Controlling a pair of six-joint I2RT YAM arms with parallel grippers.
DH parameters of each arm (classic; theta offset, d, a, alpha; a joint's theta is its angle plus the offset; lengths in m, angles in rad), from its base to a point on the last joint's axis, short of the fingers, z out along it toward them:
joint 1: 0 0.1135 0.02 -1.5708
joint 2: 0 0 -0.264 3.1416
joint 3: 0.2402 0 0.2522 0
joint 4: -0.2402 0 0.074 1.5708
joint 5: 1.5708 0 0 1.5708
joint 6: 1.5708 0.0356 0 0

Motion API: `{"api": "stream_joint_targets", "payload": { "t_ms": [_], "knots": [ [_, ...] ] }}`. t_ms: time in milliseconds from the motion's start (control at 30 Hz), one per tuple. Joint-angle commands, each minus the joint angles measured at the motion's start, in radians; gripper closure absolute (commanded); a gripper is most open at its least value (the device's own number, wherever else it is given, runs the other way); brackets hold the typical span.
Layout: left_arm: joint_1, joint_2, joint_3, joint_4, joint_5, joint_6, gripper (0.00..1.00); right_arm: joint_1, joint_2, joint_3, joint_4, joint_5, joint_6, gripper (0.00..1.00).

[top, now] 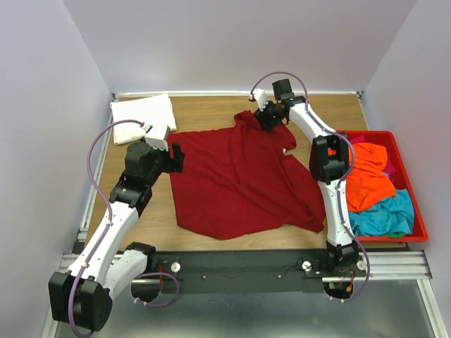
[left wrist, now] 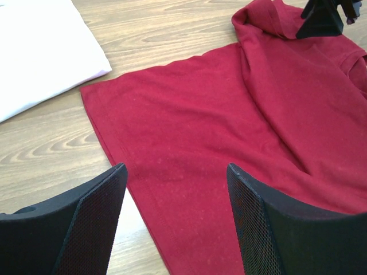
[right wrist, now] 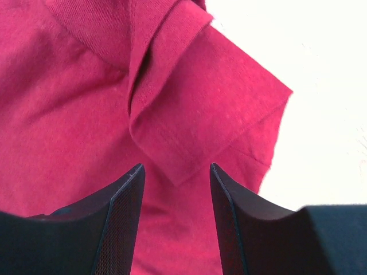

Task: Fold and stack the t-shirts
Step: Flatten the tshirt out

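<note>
A dark red t-shirt [top: 232, 183] lies spread flat across the middle of the wooden table [top: 204, 113]. My left gripper [top: 176, 156] hangs open well above the shirt's left hem [left wrist: 114, 143], and its fingertips [left wrist: 117, 172] straddle that edge with nothing held. My right gripper [top: 264, 116] is at the shirt's far end, open over a folded-back sleeve [right wrist: 212, 103], and nothing is clamped between its jaws. In its own view the right gripper [right wrist: 176, 166] has the sleeve's corner just ahead of its tips. A folded white t-shirt [top: 144, 111] lies at the back left.
A red plastic bin [top: 417, 211] stands at the right edge of the table. It holds crumpled orange [top: 366, 176], teal [top: 384, 215] and magenta [top: 361, 139] t-shirts. White walls close in the table at the back and both sides.
</note>
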Motion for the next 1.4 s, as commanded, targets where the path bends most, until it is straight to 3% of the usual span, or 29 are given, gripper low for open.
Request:
{"api": "stream_joint_targets", "payload": {
  "t_ms": [0,200,300,400,467,500,600,633,667,733,833,1067,1233,1367],
  "knots": [
    [0.004,0.001,0.022,0.01,-0.012,0.01,0.23,0.02,0.064,0.042,-0.006,0.025,0.007,0.44],
    [0.004,0.001,0.023,0.009,-0.009,0.01,0.23,0.023,0.091,0.042,-0.007,0.062,0.03,0.5],
    [0.005,0.009,0.023,0.01,-0.006,0.01,0.23,0.023,0.095,0.045,-0.004,0.101,0.061,0.69],
    [0.004,0.016,0.014,0.016,0.012,-0.001,0.22,0.017,0.093,0.075,0.01,0.203,0.142,0.78],
    [0.004,0.042,0.011,0.028,0.046,-0.013,0.22,-0.002,0.085,0.098,0.024,0.262,0.19,0.9],
    [0.004,0.059,0.014,0.025,0.051,-0.015,0.23,-0.012,0.081,0.102,0.028,0.27,0.223,0.91],
    [0.004,0.122,0.026,0.009,0.074,-0.03,0.23,-0.048,0.055,0.093,0.037,0.296,0.236,0.85],
    [0.004,0.148,0.028,0.008,0.086,-0.039,0.23,-0.055,0.046,0.081,0.037,0.287,0.237,0.68],
    [0.005,0.162,0.028,0.01,0.124,-0.068,0.23,-0.068,0.007,0.06,0.039,0.258,0.239,0.59],
    [0.004,0.217,0.026,0.028,0.183,-0.115,0.26,-0.083,-0.034,-0.017,0.039,0.229,0.244,0.51],
    [-0.002,0.327,0.04,0.033,0.262,-0.193,0.33,-0.091,-0.138,-0.138,0.04,0.169,0.248,0.49],
    [-0.079,0.579,0.14,0.058,0.235,-0.273,0.41,-0.092,-0.231,-0.346,0.04,-0.042,0.302,0.5],
    [-0.099,0.778,0.191,0.048,0.209,-0.306,0.49,-0.092,-0.212,-0.398,0.042,-0.004,0.326,0.52],
    [-0.099,0.82,0.145,0.048,0.192,-0.342,0.51,-0.092,-0.206,-0.431,0.042,0.062,0.319,0.52]
  ]
}}
